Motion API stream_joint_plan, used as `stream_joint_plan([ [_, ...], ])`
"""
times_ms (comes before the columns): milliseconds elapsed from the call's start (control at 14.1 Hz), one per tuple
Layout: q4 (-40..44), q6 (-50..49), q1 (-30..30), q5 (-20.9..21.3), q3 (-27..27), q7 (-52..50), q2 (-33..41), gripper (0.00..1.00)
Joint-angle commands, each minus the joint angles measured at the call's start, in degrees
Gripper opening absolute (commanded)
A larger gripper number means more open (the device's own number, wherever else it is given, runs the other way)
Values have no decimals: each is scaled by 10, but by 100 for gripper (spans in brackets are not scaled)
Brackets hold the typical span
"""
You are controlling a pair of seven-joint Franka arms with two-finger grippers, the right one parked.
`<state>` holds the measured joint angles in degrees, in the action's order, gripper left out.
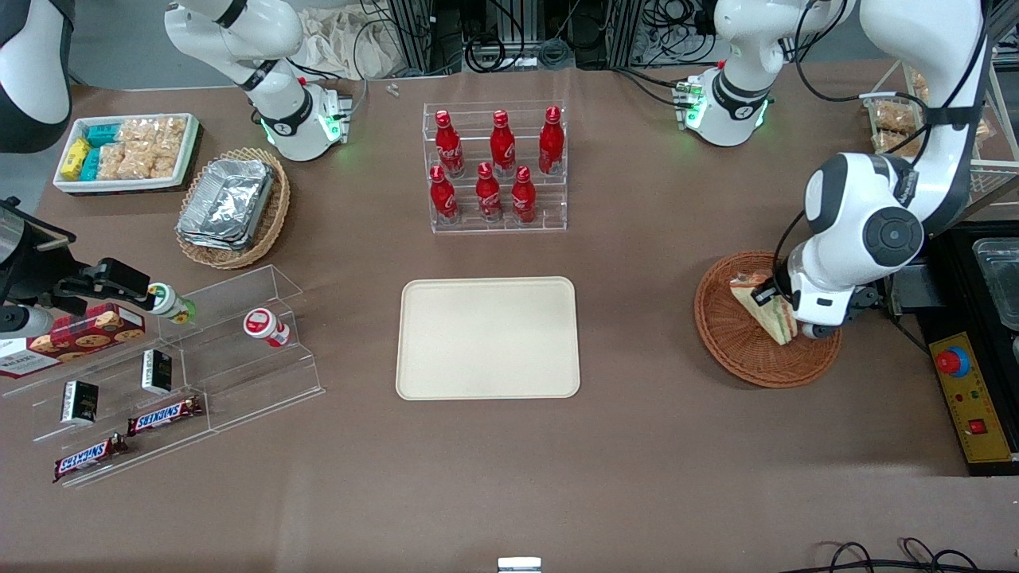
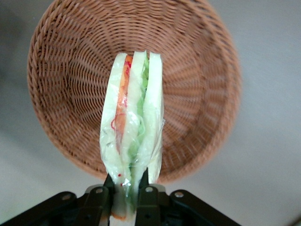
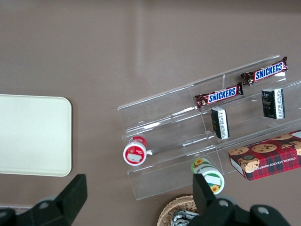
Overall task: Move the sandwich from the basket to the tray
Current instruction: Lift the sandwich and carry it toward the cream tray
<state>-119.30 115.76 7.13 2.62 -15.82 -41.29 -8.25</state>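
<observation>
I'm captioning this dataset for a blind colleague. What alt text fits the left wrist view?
The gripper is shut on a wrapped sandwich, held edge-on so its white bread and orange, red and green filling show. Below it is a round reddish-brown wicker basket with nothing else in it, on a grey-brown table.

The gripper [image 1: 771, 309] holds the sandwich [image 1: 766, 312] above the basket [image 1: 728, 334], well apart from the tray [image 1: 488, 337].

Tray [image 3: 33, 134] near snack-stocked acrylic shelf [image 3: 188, 141]
</observation>
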Motion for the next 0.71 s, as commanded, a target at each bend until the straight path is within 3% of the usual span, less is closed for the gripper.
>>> stream_joint_plan([
  [0,80,-92,-12,12,-33,-6,3,0],
  [283,200,-195,-12,-4,-97,65,-14,0],
  [637,202,-129,-19,-7,-193,77,-45,0],
])
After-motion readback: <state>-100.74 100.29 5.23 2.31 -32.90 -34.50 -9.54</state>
